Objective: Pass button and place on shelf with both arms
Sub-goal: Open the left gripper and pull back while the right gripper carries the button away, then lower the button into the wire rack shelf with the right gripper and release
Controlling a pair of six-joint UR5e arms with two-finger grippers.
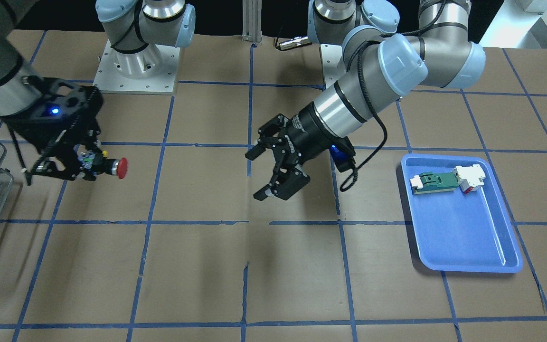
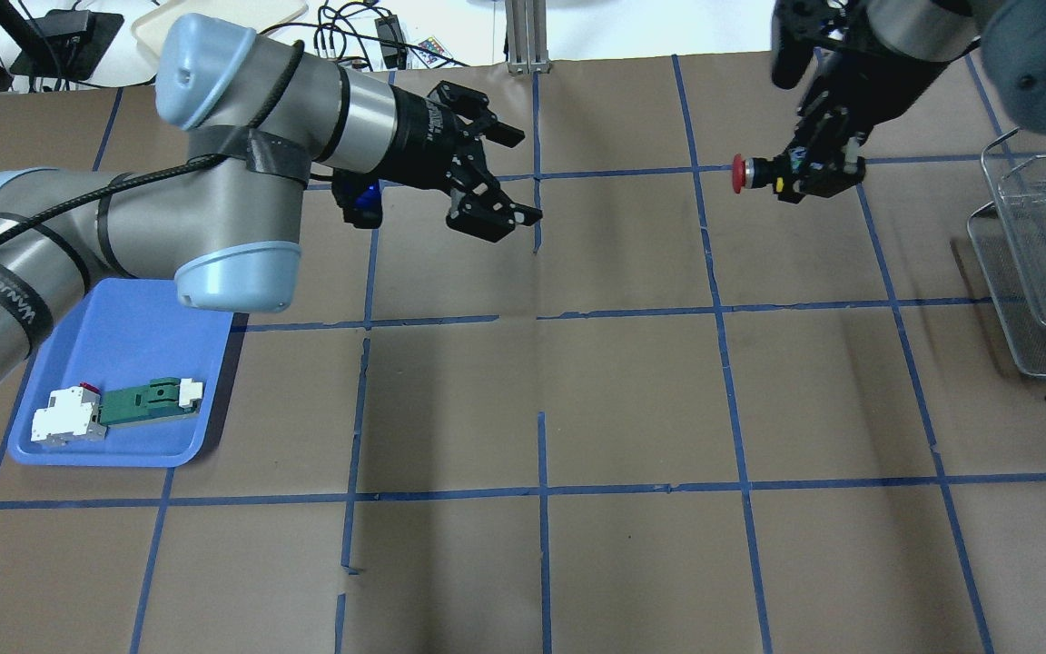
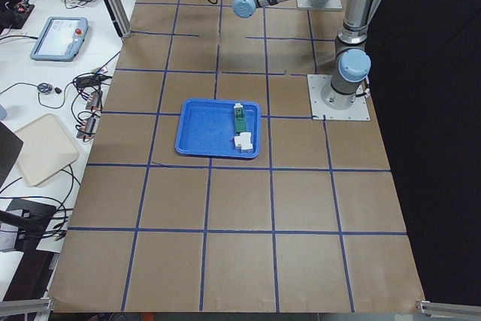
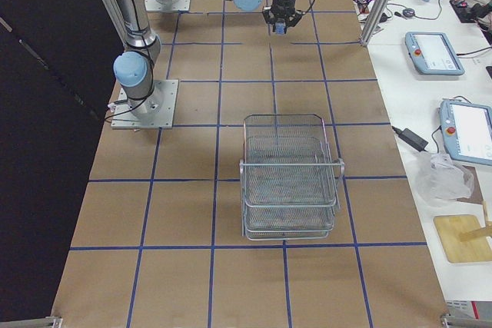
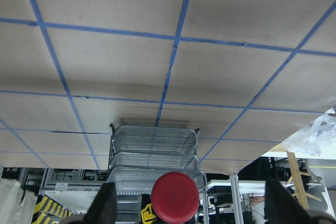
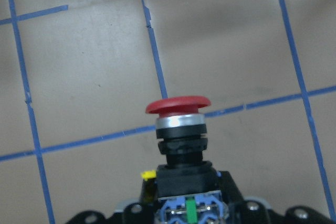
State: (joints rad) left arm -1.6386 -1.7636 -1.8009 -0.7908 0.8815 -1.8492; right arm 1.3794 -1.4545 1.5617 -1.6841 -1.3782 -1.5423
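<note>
My right gripper (image 2: 794, 173) is shut on the button (image 2: 741, 173) by its black body and holds it above the table. The red cap (image 1: 121, 167) points sideways toward my left gripper. In the right wrist view the button (image 6: 178, 124) sticks out from between the fingers. My left gripper (image 1: 257, 174) is open and empty above the table's middle, well apart from the button. In the left wrist view the red cap (image 5: 175, 196) faces the camera, with the shelf (image 5: 155, 153) behind it. The wire-mesh shelf (image 2: 1036, 263) stands at the table's right end, beyond my right gripper.
A blue plastic tray (image 2: 137, 345) under my left arm holds a green-and-white flat part (image 2: 146, 401) and a white block with a red tip (image 2: 64, 420). The table is brown paper with a blue tape grid. The arm bases (image 1: 136, 61) stand at the back edge.
</note>
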